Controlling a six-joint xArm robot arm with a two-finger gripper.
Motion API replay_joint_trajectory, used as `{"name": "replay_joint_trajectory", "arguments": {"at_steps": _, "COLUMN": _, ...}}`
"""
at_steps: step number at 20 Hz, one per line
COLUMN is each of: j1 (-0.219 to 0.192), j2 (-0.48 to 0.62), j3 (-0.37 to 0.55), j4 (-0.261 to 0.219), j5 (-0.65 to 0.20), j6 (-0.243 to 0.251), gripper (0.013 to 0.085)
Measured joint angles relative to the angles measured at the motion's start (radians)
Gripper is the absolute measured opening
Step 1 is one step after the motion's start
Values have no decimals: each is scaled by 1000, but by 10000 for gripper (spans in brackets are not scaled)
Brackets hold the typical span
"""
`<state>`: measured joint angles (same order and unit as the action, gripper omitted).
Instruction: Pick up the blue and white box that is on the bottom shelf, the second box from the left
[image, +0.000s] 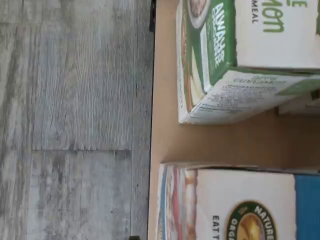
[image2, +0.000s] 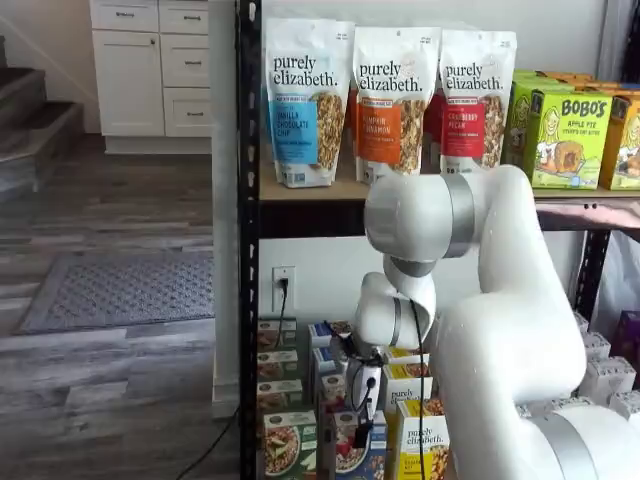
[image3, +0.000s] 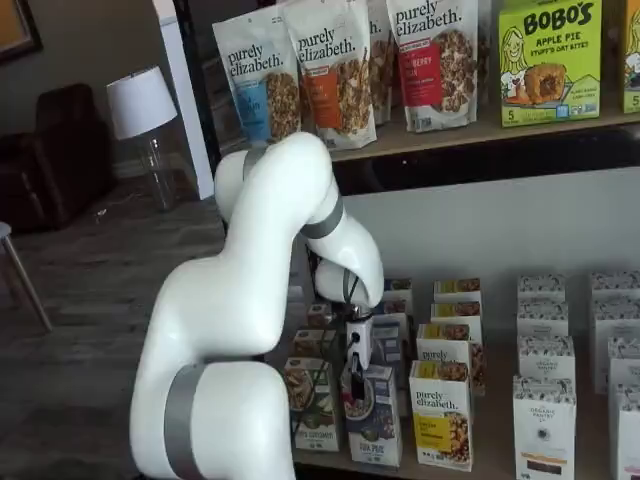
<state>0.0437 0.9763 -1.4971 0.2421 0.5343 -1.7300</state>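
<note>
White arm (image2: 500, 300): bulky segments with grey joint bands, folded at the elbow and bent downward from the wrist, seen in both shelf views. Gripper (image3: 354, 385): white body, black fingers pointing down, cable alongside; fingers seen too narrowly to show a gap, jaws judged at full spread, nothing seen held between them

On the bottom shelf (image3: 500, 472) the boxes stand in rows, one behind the other. In the front row the blue and white box (image3: 377, 415) stands between the green-fronted box (image3: 312, 402) on its left and the yellow-fronted box (image3: 441, 414) on its right. The gripper (image3: 353, 378) hangs just in front of the blue and white box. On the upper board (image2: 330, 190) three pouches (image2: 390, 100) stand side by side, with the Bobo's boxes (image2: 562, 135) to their right.
</note>
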Motion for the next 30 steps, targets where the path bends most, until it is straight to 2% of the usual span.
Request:
{"name": "replay_joint_trajectory", "arguments": {"at_steps": 7, "j1": 6, "j2": 24, "j3": -9, "j4": -44, "j5": -24, "j6": 42, "gripper": 850}}
{"name": "replay_joint_trajectory", "arguments": {"at_steps": 13, "j1": 7, "j2": 34, "j3": -16, "j4": -21, "j5": -20, "j6": 23, "gripper": 850}}
{"name": "replay_joint_trajectory", "arguments": {"at_steps": 14, "j1": 6, "j2": 34, "j3": -16, "j4": -19, "j5": -20, "j6": 20, "gripper": 810}}
{"name": "replay_joint_trajectory", "arguments": {"at_steps": 15, "j1": 6, "j2": 33, "j3": -15, "j4": -14, "j5": -19, "j6": 16, "gripper": 810}}
{"name": "replay_joint_trajectory", "arguments": {"at_steps": 17, "j1": 4, "j2": 30, "j3": -12, "j4": -8, "j5": -16, "j6": 9, "gripper": 730}}
{"name": "replay_joint_trajectory", "arguments": {"at_steps": 18, "j1": 4, "j2": 30, "j3": -13, "j4": -7, "j5": -13, "j6": 8, "gripper": 730}}
{"name": "replay_joint_trajectory", "arguments": {"at_steps": 20, "j1": 3, "j2": 27, "j3": -13, "j4": -6, "j5": -6, "j6": 7, "gripper": 650}}
{"name": "replay_joint_trajectory", "arguments": {"at_steps": 25, "j1": 5, "j2": 26, "j3": -19, "j4": -39, "j5": 10, "j6": 38, "gripper": 650}}
{"name": "replay_joint_trajectory", "arguments": {"at_steps": 30, "j1": 9, "j2": 23, "j3": -14, "j4": -24, "j5": 1, "j6": 28, "gripper": 650}}
